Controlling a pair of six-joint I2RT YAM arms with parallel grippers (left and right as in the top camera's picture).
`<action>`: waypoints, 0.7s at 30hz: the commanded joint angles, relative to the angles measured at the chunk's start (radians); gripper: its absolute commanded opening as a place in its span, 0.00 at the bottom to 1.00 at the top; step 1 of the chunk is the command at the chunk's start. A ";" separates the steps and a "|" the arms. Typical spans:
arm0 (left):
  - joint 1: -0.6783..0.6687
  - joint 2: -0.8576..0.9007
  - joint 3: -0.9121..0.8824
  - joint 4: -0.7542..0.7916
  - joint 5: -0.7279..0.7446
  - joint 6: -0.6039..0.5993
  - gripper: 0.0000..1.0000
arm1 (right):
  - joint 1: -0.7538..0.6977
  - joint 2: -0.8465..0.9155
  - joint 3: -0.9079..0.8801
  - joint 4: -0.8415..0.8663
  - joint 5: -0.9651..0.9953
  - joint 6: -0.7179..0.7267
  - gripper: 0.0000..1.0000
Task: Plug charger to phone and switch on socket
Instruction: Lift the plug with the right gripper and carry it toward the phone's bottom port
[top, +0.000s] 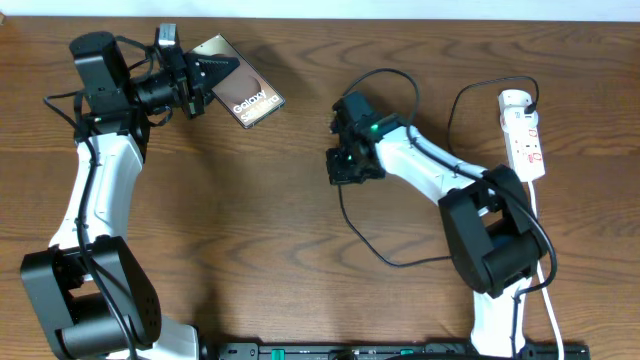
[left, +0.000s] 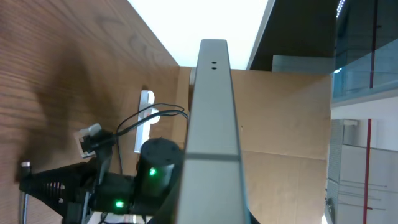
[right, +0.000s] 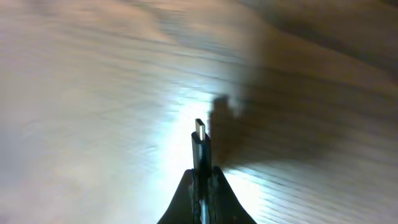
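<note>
Counted on the brown wood-grain desk (top: 260, 230) are two arms, a left arm (top: 100, 190) and a right arm (top: 430, 170), with one phone (top: 245, 92), one charger (top: 390, 263) and one socket (top: 524, 135).

The phone is pinched at one end by the left fingers (top: 203, 80), which are pressed against it. Its lettered face is turned upward, and its free end reaches away from those fingers toward the right ones. In the left wrist view it is seen edge-on.

The charger's small connector (right: 199, 134) is pinched by the right fingers (right: 202, 186) and juts just past their tips, above bare desk lit by a bright glare. From those fingers the thin cable is trailed in a loose loop over the desk.

The socket is laid well apart from the right fingers, beyond the right arm and near the desk's right edge. One black plug (top: 533, 98) is seated at its far end.

Open desk is left between the two sets of fingers. Past the desk edge a tan board (left: 280, 137) and glazed panels (left: 367, 56) are seen.
</note>
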 joint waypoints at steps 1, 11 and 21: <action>-0.004 -0.009 0.014 0.008 0.041 0.017 0.07 | -0.070 -0.070 0.011 0.017 -0.323 -0.216 0.01; -0.004 -0.009 0.014 0.008 0.054 0.077 0.07 | -0.230 -0.146 0.011 0.019 -0.847 -0.354 0.01; -0.004 -0.009 0.014 0.008 0.107 0.215 0.07 | -0.208 -0.146 0.011 0.039 -1.015 -0.367 0.01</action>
